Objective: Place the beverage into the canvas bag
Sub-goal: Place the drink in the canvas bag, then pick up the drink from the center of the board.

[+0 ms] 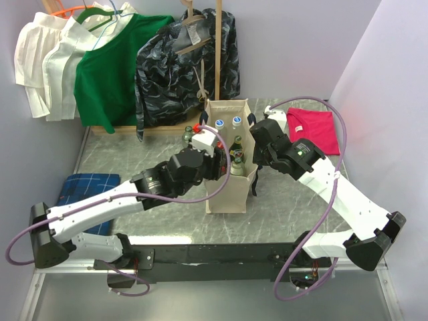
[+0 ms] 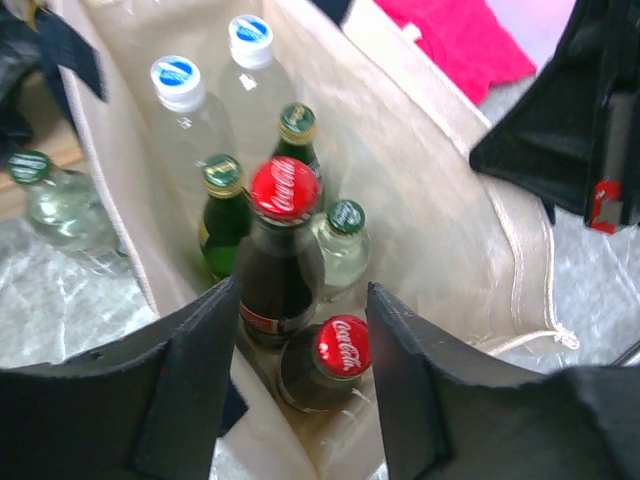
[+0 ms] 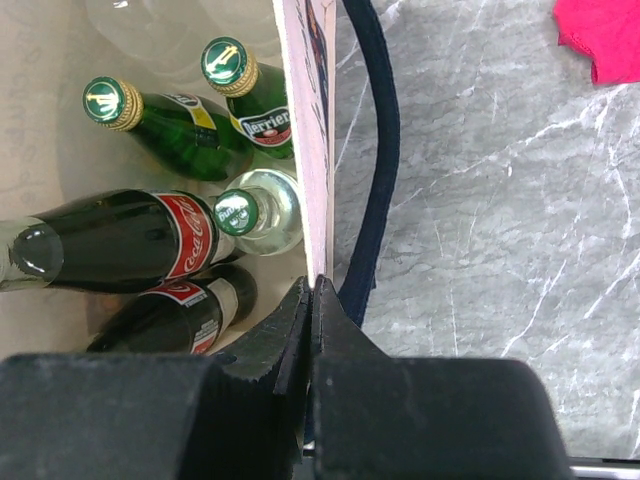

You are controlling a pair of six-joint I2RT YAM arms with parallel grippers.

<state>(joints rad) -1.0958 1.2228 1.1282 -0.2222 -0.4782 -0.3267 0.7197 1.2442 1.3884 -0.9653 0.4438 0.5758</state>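
**Top view:** The canvas bag stands upright in the middle of the table. The left gripper reaches over its open mouth, and the right gripper is at its right rim.

**Left wrist view:** The jaws stand apart around a red-capped cola bottle, which is upright inside the bag with clear space beside the right finger. A second cola bottle, green bottles and blue-capped clear bottles crowd in beside it.

**Right wrist view:** The jaws are pressed together on the bag's top edge, just beside its navy handle.
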